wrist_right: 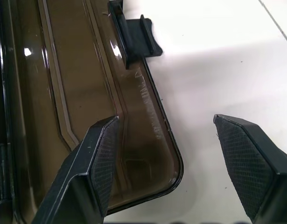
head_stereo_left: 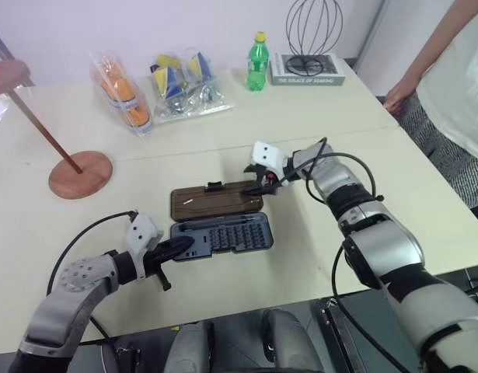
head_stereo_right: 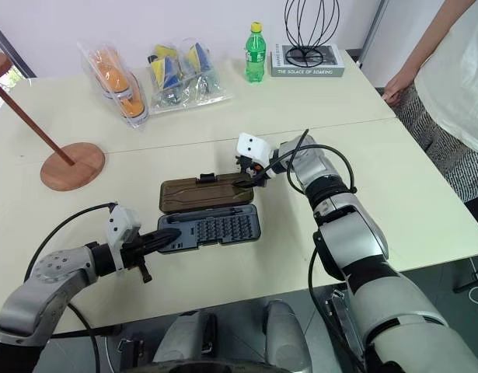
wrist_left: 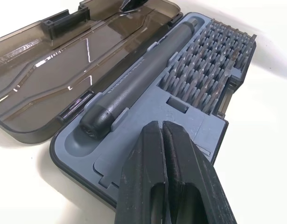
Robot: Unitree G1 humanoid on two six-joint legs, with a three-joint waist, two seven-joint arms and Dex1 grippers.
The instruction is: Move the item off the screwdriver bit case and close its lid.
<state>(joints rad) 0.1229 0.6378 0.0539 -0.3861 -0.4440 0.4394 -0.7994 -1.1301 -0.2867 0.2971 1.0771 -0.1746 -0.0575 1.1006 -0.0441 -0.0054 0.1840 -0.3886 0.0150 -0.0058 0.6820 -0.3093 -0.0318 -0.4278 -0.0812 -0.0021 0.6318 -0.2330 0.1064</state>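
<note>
Astride lid (wrist_right: 87, 93) corner: right gripper (wrist_right: 166, 163) (spread)

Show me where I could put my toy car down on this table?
Bare cream table lies right of the open dark grey bit case and its smoky-brown lid, and between the case and the reddish-brown wooden stand. The far edge is crowded: clear packets, green bottle, grey book.
</note>
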